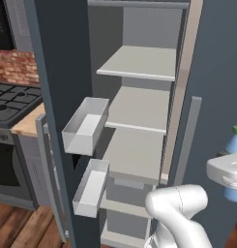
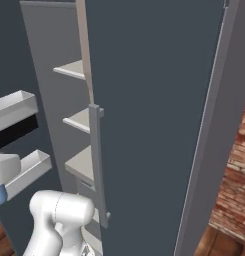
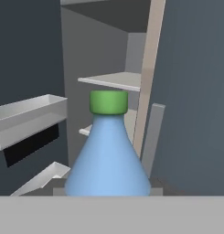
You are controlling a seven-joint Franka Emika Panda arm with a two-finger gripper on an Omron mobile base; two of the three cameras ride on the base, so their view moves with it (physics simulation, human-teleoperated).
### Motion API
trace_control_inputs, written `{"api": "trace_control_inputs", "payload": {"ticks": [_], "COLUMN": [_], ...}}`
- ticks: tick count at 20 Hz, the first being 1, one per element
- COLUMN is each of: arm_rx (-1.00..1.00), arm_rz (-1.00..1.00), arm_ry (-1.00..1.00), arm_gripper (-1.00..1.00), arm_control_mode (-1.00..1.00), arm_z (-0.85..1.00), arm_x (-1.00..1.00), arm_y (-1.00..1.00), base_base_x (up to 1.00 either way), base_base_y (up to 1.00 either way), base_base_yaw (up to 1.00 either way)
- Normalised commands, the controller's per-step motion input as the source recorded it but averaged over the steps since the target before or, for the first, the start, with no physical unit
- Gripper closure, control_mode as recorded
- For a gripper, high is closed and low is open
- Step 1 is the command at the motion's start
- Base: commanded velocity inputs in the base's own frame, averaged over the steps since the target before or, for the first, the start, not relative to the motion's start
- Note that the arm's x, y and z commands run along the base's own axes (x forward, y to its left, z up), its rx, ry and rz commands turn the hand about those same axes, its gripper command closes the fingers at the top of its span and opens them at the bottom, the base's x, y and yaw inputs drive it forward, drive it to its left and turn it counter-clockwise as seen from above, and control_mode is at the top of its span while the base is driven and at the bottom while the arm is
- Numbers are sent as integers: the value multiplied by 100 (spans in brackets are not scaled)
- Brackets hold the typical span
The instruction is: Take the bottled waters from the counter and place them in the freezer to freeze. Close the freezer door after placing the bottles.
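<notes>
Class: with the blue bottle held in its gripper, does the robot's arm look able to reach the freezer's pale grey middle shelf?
Probably yes: the freezer door stands open and the pale grey middle shelf lies bare ahead of the blue-tinted, green-capped bottle.

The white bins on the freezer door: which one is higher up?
The upper door bin, level with the middle shelf; the lower door bin hangs beneath it.

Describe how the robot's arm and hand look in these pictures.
The glossy white, rounded arm is made of smooth, bulbous tube segments with no cables visible. The pale white hand housing is a flattened, rounded block with a dark seam. The fingers cannot be made out.
</notes>
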Motion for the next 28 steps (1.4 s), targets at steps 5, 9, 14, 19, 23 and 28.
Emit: {"api": "trace_control_inputs", "payload": {"ticks": [5, 9, 14, 19, 23, 28], "arm_rx": [0, 0, 0, 0, 0, 0], "arm_rz": [0, 0, 0, 0, 0, 0], "arm_ry": [0, 0, 0, 0, 0, 0], "arm_gripper": [100, 100, 100, 100, 100, 100], "arm_control_mode": [100, 100, 100, 100, 100, 100], "arm_z": [0, 0, 0, 0, 0, 0], "arm_x": [0, 0, 0, 0, 0, 0], "arm_y": [0, 0, 0, 0, 0, 0], "base_base_x": [20, 32, 48, 54, 59, 55], "base_base_y": [29, 30, 23, 17, 18, 23], "base_base_yaw": [0, 0, 0, 0, 0, 0]}}
